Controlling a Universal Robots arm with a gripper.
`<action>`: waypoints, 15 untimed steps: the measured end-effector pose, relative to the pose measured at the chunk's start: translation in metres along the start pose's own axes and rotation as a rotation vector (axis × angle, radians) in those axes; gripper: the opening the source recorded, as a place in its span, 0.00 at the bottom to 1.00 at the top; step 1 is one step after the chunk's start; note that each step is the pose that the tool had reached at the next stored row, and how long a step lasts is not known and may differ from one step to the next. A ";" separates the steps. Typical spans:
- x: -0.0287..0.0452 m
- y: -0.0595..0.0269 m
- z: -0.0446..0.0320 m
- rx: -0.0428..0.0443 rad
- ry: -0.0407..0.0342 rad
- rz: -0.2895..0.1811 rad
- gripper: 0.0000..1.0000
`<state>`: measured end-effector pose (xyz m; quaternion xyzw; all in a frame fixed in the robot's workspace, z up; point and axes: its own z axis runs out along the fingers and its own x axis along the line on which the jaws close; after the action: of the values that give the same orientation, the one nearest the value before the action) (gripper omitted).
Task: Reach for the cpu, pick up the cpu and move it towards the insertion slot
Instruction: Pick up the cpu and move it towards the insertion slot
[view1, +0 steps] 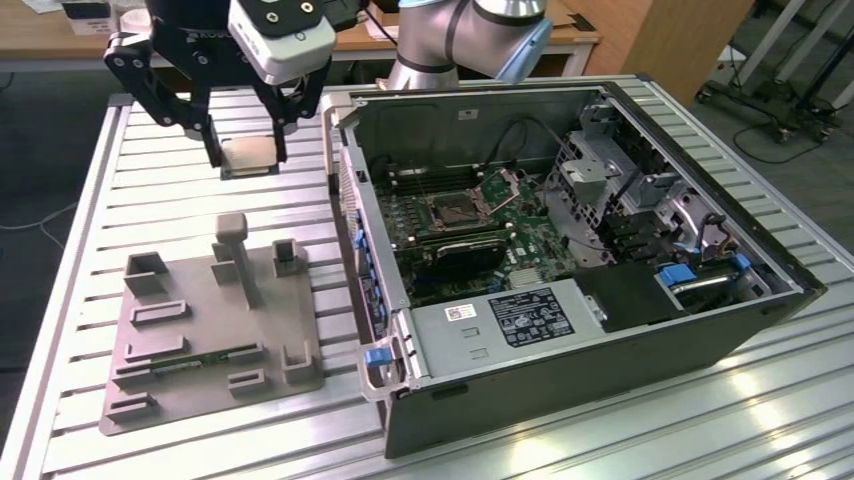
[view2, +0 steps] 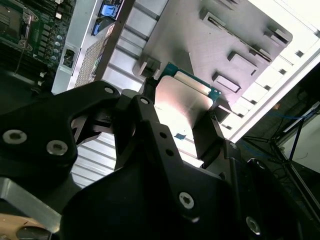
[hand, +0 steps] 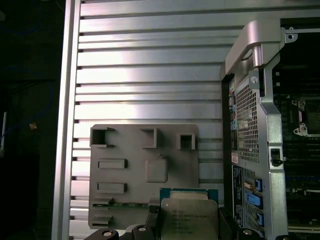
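**Chip Lifted, Carry to the Socket Under Way**

Ribbed metal slats made up the worktop (view1: 187, 200), which carried a grey plastic tray (view1: 200, 330) on the exterior view's left and an open computer case (view1: 574, 260) on its right. Above the slats, well clear of the tray, hung the claw (view1: 247, 150), closed narrowly on the cpu (view1: 250, 155), whose pale square face showed between the two dark fingers.

Judging by this, the reach and the pick-up were done and the carry was in hand. The chip was in the air beside the case wall, not yet over the board. The insertion slot (view1: 447, 210) sat inside the case with its metal bracket (view1: 510, 187) tipped up, so the socket looked ready to receive. Crossing to it would call for clearing the case's upright edge and keeping the chip level.

All three views took in chip and socket together. In both wrist views the chip appeared close up: the first wrist view showed its metal top (hand: 189, 217) and green rim over the tray (hand: 145, 145), with a thin green memory strip (hand: 131, 205) lying in one recess. The second wrist view showed a finger (view2: 207, 135) pressed to the chip's edge (view2: 180, 105).
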<state>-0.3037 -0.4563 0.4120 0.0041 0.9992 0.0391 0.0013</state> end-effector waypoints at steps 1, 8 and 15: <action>-0.0005 0.0000 0.0000 0.0000 0.0000 0.000 0.54; -0.0039 0.0000 0.0002 0.0000 0.0000 0.000 0.54; -0.0074 0.0000 0.0004 0.0000 0.0000 0.000 0.54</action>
<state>-0.2963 -0.4563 0.4117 0.0041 0.9992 0.0391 0.0013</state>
